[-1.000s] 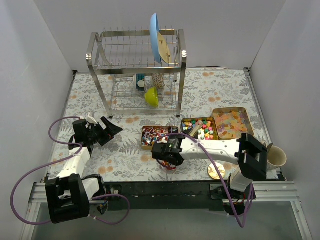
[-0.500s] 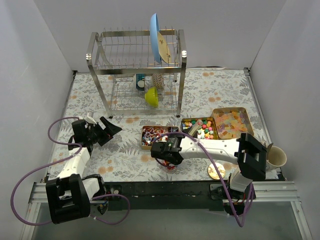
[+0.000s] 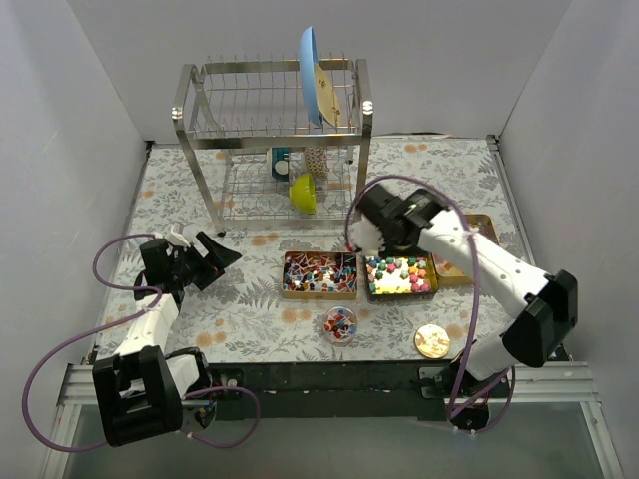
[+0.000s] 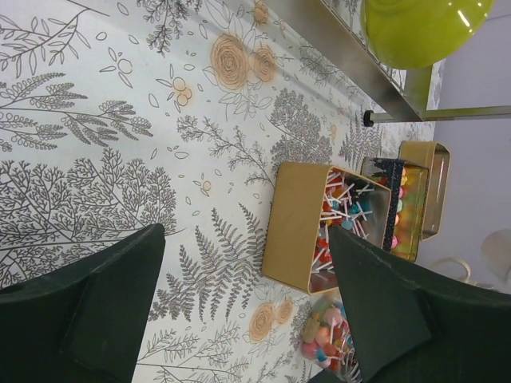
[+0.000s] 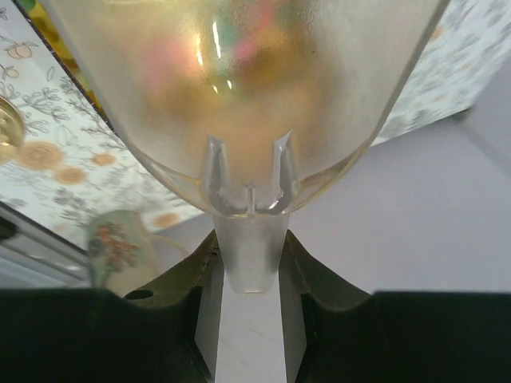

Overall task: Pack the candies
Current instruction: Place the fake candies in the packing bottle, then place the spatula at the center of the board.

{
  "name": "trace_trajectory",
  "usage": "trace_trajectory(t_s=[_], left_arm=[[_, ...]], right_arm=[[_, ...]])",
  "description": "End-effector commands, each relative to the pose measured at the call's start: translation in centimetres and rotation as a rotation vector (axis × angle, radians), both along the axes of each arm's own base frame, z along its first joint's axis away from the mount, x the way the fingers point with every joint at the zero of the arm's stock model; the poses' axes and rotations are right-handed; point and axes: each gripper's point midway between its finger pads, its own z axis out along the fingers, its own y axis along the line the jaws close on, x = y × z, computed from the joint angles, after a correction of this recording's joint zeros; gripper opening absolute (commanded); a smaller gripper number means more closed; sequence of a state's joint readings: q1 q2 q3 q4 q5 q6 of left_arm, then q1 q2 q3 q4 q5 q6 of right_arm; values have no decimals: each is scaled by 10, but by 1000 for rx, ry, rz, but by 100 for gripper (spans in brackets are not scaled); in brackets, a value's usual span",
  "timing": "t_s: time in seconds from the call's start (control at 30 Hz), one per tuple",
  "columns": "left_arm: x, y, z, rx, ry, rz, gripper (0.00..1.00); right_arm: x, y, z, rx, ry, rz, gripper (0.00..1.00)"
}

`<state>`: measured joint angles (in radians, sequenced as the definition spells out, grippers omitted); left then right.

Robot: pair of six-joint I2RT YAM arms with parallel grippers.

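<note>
Three open gold tins hold the candies: lollipops on white sticks [image 3: 319,274], pastel cubes [image 3: 399,275], and orange-yellow ones [image 3: 477,232] partly hidden by my right arm. A small clear jar [image 3: 339,323] of mixed candies stands in front of them. My right gripper [image 3: 371,232] is above the back left corner of the cube tin. It is shut on the handle of a clear plastic scoop [image 5: 247,96]; blurred colours show through the scoop. My left gripper [image 3: 215,261] is open and empty, left of the tins. Its view shows the lollipop tin [image 4: 319,227] and the jar [image 4: 331,339].
A round gold lid [image 3: 432,340] lies at the front right. A steel dish rack [image 3: 270,150] with a blue plate [image 3: 312,75] and a green bowl [image 3: 303,192] stands at the back. A floral mug [image 5: 120,239] shows in the right wrist view.
My right arm has swung from the jar at the front up and back to the cube tin, carrying the scoop. The jar now stands uncovered. My left arm has barely moved.
</note>
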<state>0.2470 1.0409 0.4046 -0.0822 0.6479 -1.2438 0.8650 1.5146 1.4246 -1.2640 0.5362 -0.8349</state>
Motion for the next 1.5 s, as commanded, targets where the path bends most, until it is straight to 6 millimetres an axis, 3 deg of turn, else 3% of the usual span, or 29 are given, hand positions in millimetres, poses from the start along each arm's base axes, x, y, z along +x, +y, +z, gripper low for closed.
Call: trace_trajectory(t_s=[0.0, 0.07, 0.13, 0.2, 0.23, 0.27, 0.3, 0.33, 0.37, 0.4, 0.43, 0.47, 0.5, 0.53, 0.6, 0.63, 0.73, 0.93, 1.2, 1.3, 1.47], left_arm=[[3, -3, 14, -18, -54, -20, 83], [1, -3, 13, -10, -50, -22, 83], [0, -2, 11, -2, -39, -20, 83], [-2, -2, 4, 6, -5, -32, 83], [-1, -1, 4, 13, 4, -38, 83], [-2, 0, -3, 18, 30, -46, 83], [-5, 1, -10, 34, 58, -59, 84], [-6, 1, -14, 37, 81, -60, 84], [-6, 3, -20, 32, 114, -52, 84], [-6, 1, -23, 21, 127, -59, 84], [-5, 0, -23, 13, 133, -70, 84], [-5, -1, -26, 5, 147, -76, 84], [-3, 1, -28, 5, 161, -75, 84], [-2, 2, -31, 11, 170, -79, 85], [1, 3, -36, 17, 184, -97, 86], [1, 3, -38, 21, 190, -105, 86], [8, 7, -38, 49, 193, -121, 88], [17, 15, -38, 85, 213, -130, 89], [29, 22, -36, 120, 205, -125, 89], [33, 24, -36, 134, 203, -125, 91], [39, 26, -33, 141, 192, -127, 92]], right_arm=[[-8, -33, -8, 309, 106, -318, 1], [5, -50, -14, 375, 96, -441, 1], [26, -52, -19, 437, 82, -505, 1], [54, -60, -12, 533, 48, -608, 1], [68, -59, -23, 541, 78, -657, 1], [95, -60, -2, 632, 31, -702, 1], [108, -59, -2, 666, 37, -733, 1], [127, -58, -13, 674, 53, -787, 1], [149, -56, 1, 736, 14, -781, 1], [162, -56, 4, 745, -4, -777, 1], [177, -53, -13, 722, 24, -784, 1], [185, -51, -16, 725, 28, -787, 1], [202, -46, -5, 759, -7, -771, 1], [209, -44, -23, 749, 26, -789, 1], [226, -33, -25, 801, 18, -794, 1], [234, -30, -39, 800, 35, -809, 1], [255, -22, -56, 834, 31, -847, 1], [271, -20, -91, 830, 27, -935, 1], [255, -29, -134, 731, 92, -999, 1], [251, -30, -140, 714, 113, -1005, 1], [240, -30, -141, 702, 140, -1006, 21]])
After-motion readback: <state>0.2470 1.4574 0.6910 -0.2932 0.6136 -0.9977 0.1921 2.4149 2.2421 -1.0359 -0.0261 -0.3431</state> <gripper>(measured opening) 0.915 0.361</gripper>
